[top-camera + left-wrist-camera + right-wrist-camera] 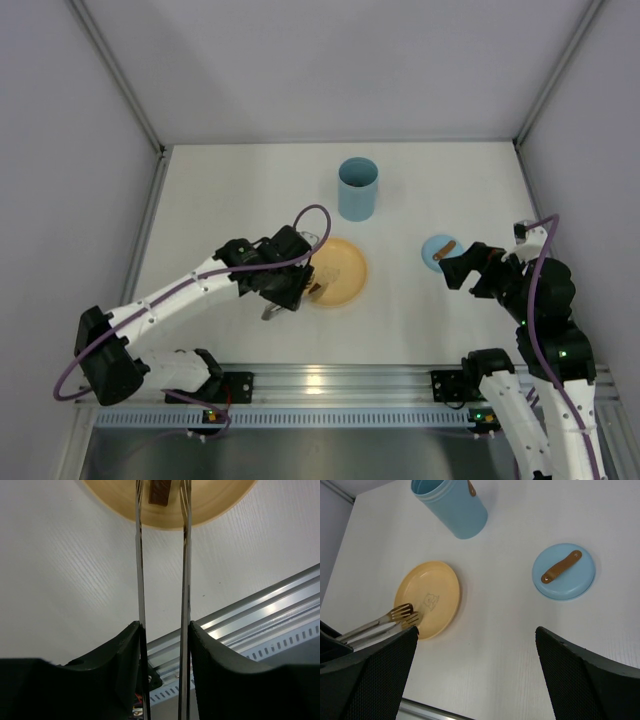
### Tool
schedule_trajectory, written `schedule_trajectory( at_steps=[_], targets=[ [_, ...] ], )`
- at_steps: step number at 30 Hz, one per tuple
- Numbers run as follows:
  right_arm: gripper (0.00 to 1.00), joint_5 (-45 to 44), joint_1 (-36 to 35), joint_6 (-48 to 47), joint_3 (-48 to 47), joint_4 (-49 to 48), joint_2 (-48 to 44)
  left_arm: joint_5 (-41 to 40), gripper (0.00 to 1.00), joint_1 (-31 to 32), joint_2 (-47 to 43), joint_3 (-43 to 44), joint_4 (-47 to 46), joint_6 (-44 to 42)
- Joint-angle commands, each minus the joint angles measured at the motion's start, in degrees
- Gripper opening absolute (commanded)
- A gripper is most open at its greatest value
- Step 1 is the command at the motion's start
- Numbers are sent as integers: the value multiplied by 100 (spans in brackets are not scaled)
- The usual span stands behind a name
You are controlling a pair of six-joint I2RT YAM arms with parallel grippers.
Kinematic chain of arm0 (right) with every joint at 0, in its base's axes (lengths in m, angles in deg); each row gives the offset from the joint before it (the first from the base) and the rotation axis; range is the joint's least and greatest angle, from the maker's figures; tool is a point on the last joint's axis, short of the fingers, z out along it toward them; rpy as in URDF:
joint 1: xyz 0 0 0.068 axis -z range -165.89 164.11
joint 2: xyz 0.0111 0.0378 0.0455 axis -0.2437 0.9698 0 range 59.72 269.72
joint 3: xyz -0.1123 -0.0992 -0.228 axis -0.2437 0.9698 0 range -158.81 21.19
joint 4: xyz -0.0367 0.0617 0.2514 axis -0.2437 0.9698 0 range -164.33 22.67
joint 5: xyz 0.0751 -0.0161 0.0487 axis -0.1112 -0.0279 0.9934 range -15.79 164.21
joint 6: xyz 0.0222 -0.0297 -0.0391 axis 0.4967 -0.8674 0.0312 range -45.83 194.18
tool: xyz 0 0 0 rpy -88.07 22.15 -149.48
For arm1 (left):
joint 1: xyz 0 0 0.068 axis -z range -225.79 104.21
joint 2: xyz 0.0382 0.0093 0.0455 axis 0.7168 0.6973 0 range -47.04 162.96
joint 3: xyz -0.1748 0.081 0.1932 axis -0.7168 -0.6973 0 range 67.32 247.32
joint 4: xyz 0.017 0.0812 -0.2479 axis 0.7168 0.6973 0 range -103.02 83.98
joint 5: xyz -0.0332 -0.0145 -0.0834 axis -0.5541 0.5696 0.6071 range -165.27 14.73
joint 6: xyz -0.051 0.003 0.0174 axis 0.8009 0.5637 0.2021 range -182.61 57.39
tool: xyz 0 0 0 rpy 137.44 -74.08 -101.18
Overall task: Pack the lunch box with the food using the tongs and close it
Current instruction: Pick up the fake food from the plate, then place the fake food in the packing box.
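My left pincer [165,630] is clamped on the tongs [186,570]. Their tips straddle a brown piece of food [160,492] near the plate's [220,500] 7 o'clock rim. My right pincer [476,645] gapes wide, holding nothing. The plate bears a faint printed figure, too small to read. The lunch box [357,188] stands upright at the plate's 12 o'clock and a blue disc [437,250] lies at 3 o'clock. Both are on a matte white table [230,200] between pale grey walls [300,70].
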Motion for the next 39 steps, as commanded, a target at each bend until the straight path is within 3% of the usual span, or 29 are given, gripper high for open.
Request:
schedule_trajectory(
  at_steps=[1,8,16,23,30,39],
  targets=[
    [99,-31,71,-33,-48,-50,-63,-40,46,23,20,-1,-224,35],
    [99,-4,79,-16,-22,-59,-64,-101,30,32,2,122,-57,-9],
    [100,13,79,2,-13,-85,-46,-364,26,32,151,885,75,-9],
    [99,31,79,11,-57,-85,-20,-787,27,23,810,2763,224,-26],
    [99,-13,79,-33,-171,3,59,-1191,28,-21,2065,4583,110,-150],
    [99,-92,79,-112,-241,82,121,-1499,29,-275,3209,5720,-302,-255]
  ],
)
